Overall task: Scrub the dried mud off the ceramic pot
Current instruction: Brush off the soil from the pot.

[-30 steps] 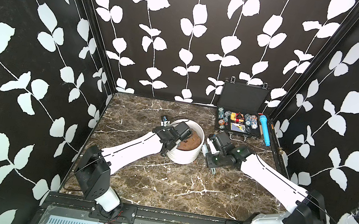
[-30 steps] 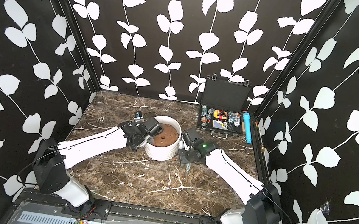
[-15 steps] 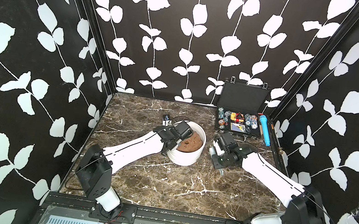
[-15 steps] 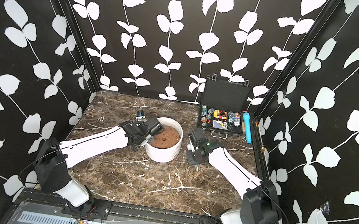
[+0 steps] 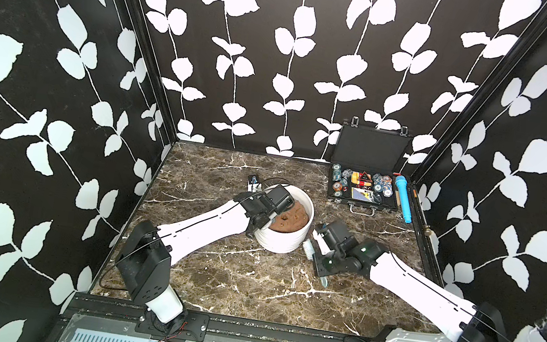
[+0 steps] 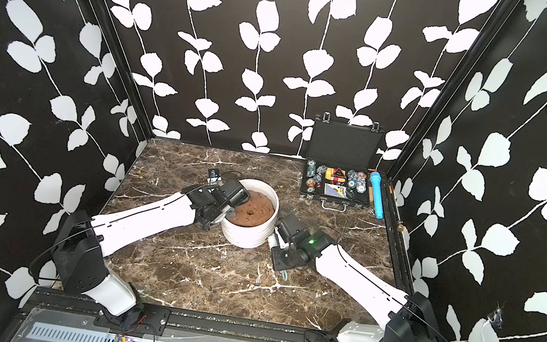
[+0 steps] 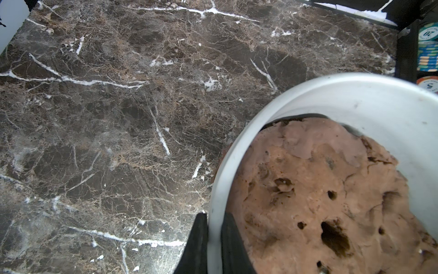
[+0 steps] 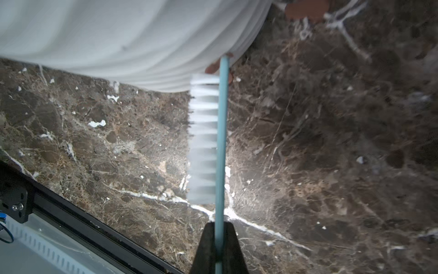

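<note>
The white ribbed ceramic pot (image 5: 281, 241) (image 6: 247, 236) stands mid-table with a lumpy brown mound (image 7: 320, 201) inside. My left gripper (image 7: 215, 216) (image 5: 266, 219) is shut on the pot's rim (image 7: 214, 237), with one finger outside and one inside. My right gripper (image 8: 219, 224) (image 5: 318, 251) is shut on the thin light-blue handle of a white-bristled brush (image 8: 203, 137) (image 6: 270, 241). The brush lies low at the pot's right side, its tip at the pot's bottom edge. A reddish-brown smear of dried mud (image 8: 211, 68) shows there. A second such patch (image 8: 305, 9) lies past the pot's outline.
An open black case of coloured chips (image 5: 364, 191) sits at the back right, with a blue microphone-shaped thing (image 5: 403, 200) beside it. A small white and blue device (image 5: 254, 183) is mounted on my left gripper. The black front rail (image 8: 71, 213) runs near the brush.
The right gripper has shifted with the brush along the pot's right side, toward the front and lower. The left gripper stays on the rim, slightly tighter. The pot has not moved.
</note>
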Tool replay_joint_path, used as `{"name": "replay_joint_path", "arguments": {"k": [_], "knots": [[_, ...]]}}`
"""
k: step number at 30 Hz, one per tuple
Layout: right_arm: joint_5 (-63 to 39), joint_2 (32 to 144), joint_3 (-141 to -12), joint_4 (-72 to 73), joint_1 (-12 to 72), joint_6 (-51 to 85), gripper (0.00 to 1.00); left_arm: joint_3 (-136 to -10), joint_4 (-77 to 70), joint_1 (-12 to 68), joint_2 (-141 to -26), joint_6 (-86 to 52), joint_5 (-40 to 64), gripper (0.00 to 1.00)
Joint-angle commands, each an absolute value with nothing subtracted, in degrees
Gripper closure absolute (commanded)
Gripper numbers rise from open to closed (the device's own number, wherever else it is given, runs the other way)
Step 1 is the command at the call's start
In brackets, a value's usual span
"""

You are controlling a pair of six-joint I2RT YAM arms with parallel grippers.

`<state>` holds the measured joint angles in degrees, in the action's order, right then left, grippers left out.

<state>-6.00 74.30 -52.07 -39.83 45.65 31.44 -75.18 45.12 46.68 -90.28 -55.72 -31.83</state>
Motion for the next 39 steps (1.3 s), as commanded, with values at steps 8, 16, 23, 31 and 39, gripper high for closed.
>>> {"name": "replay_joint_path", "arguments": {"k": [8, 16, 23, 31, 39], "knots": [[-7.99, 77.53, -50.18, -28.94, 47.41, 40.88, 1.00, -74.12, 49.14, 46.71, -91.80, -55.11, -27.41, 1.00], [-8.87, 81.46, -50.21, -25.51, 47.27, 41.58, 1.00, -73.28, 48.55, 46.75, -91.69, -55.21, -26.75, 1.00], [-6.24, 84.07, -51.67, -25.71, 42.60, 37.81, 1.00, -72.13, 47.97, 46.72, -91.19, -54.80, -27.01, 1.00], [-4.26, 88.48, -55.92, -28.52, 38.53, 31.75, 1.00, -71.61, 47.73, 46.58, -90.96, -53.99, -27.85, 1.00], [2.86, 84.88, -55.41, -41.19, 38.23, 25.73, 1.00, -71.67, 47.09, 46.11, -91.06, -53.21, -28.27, 1.00]]}}
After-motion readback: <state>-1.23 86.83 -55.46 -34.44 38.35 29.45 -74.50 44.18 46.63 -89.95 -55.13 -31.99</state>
